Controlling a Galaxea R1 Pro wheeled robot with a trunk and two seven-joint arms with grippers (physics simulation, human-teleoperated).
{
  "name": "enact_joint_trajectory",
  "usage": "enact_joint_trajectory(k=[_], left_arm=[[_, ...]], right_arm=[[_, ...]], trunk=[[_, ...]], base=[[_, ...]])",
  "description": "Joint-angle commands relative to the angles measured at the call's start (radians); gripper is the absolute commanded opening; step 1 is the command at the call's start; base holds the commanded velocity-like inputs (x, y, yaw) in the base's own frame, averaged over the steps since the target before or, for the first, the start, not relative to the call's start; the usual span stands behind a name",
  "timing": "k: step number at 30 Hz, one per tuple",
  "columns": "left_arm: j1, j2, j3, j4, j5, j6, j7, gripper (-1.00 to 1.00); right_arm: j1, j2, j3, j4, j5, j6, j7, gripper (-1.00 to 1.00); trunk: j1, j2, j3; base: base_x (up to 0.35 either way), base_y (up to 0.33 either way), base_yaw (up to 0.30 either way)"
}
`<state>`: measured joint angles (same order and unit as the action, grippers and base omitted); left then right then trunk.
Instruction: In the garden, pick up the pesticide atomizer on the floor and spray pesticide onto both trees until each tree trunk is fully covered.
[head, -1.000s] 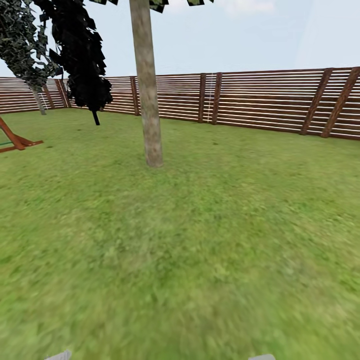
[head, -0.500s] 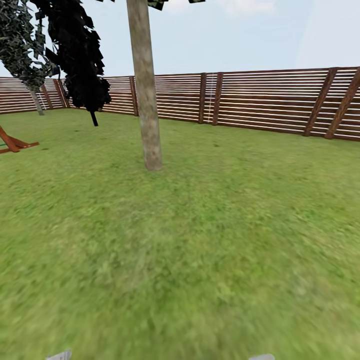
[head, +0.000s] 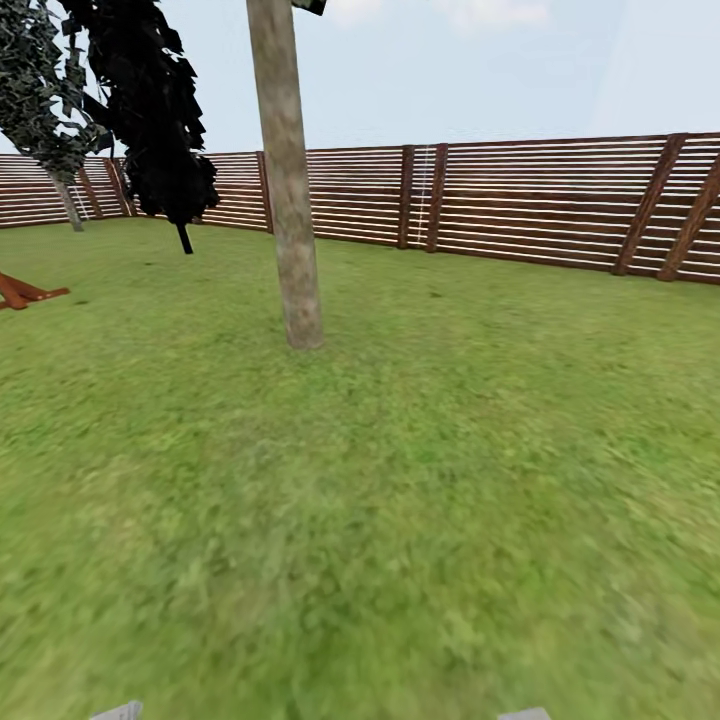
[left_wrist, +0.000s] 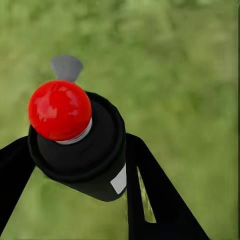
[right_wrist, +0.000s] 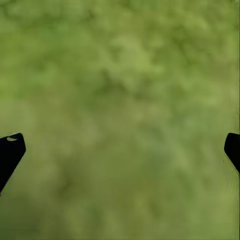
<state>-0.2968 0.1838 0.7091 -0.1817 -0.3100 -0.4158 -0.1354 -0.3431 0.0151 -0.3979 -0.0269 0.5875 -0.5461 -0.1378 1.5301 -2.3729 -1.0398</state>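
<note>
Grass (head: 400, 520) all around us, blurry green lawn under both wrists; our left gripper (left_wrist: 75, 165) is clamped on the pesticide atomizer (left_wrist: 80, 145), a black can with a shiny red ball cap and a small grey nozzle, fingers (left_wrist: 150, 190) hugging either side; there's a little white label patch on the can but we can't read any writing on it, and can't see what's inside; our right gripper (right_wrist: 120, 150) hangs spread wide over bare grass, holding nothing. Further out, the tree trunk (head: 288, 200) stands left of centre, leaning slightly; dark trees (head: 150, 110) beyond on the left; brown slat fence (head: 520, 200) runs across the back under pale sky.
</note>
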Motion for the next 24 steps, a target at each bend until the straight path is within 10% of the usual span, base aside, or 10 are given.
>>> enact_joint_trajectory(k=[1, 24], left_arm=[[-0.001, 0.000, 0.009, 0.001, -0.006, -0.003, -0.006, -1.00], [0.004, -0.001, 0.009, 0.001, -0.006, -0.003, -0.007, -1.00]], right_arm=[[-0.001, 0.000, -0.004, 0.001, 0.011, -0.002, -0.008, 1.00], [-0.001, 0.000, -0.005, 0.001, 0.011, -0.002, -0.008, 1.00]], trunk=[[0.000, 0.000, -0.001], [0.000, 0.000, -0.001]], base=[[0.338, 0.000, 0.000], [0.338, 0.000, 0.000]])
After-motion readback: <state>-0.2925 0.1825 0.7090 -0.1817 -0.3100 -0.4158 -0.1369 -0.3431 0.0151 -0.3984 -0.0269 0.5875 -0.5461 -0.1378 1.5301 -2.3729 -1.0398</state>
